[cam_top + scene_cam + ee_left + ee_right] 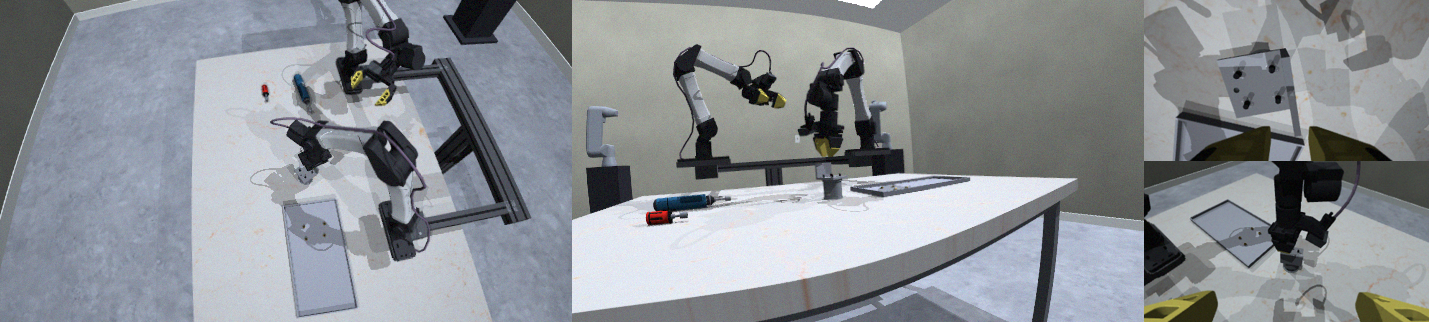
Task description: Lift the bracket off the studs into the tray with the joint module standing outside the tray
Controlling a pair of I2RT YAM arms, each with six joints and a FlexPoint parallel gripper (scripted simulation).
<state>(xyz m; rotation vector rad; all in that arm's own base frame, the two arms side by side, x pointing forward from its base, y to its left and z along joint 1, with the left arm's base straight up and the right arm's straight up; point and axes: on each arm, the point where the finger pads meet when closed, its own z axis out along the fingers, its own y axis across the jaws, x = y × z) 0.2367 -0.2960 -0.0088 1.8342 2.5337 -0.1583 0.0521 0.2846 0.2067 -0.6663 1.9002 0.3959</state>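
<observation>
The grey bracket (306,175) (823,171) (1260,84) (1291,258) sits on top of the upright joint module (832,189) (1291,268), with dark studs showing through its flat plate and one flange standing up. The module stands on the table outside the tray (327,280) (917,188) (1216,222), near its short end. My left gripper (827,151) (1289,132) is partly open and empty, pointing down just above the bracket; its fingertips are hidden in the top view. My right gripper (366,95) (772,101) (1286,297) is open and empty, high and away from the bracket.
Several small brass-coloured pieces (324,223) (1252,228) lie in the tray. A blue driver (301,87) (679,202) and a smaller red driver (265,91) (658,217) lie on the table, on the side of the module away from the tray.
</observation>
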